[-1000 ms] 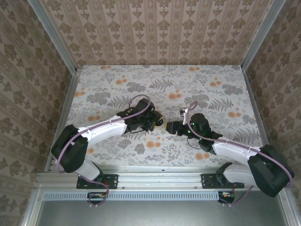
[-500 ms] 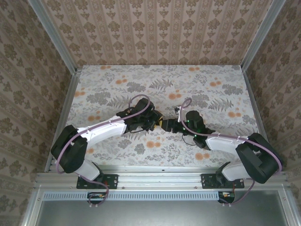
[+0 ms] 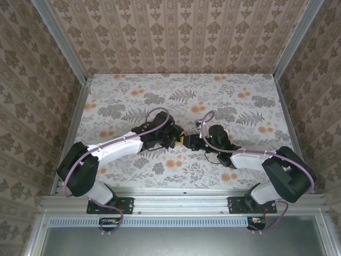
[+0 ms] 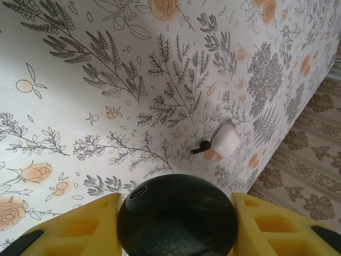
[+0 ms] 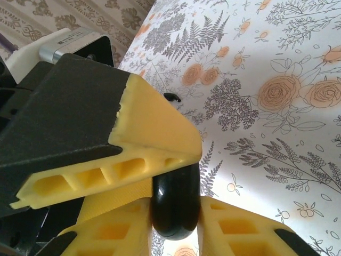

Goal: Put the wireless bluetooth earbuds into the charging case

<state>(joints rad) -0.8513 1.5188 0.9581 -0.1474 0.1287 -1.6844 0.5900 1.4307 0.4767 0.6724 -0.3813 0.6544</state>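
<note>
Floral tabletop point(image 4: 80, 117) is lying beneath me. My left gripper point(image 4: 176, 210) is pinching the black disc point(image 4: 177, 226), and my right gripper point(image 5: 176, 226) is clamping its edge. The charging case point(image 4: 226, 140) is resting farther right, an earbud point(image 4: 200, 150) just beside it.

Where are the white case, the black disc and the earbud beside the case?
case point(image 4: 226, 140), left wrist view, middle of its white shell.
disc point(image 4: 177, 216), left wrist view, centre of its dark face.
earbud point(image 4: 200, 150), left wrist view, its black body by the case.
</note>
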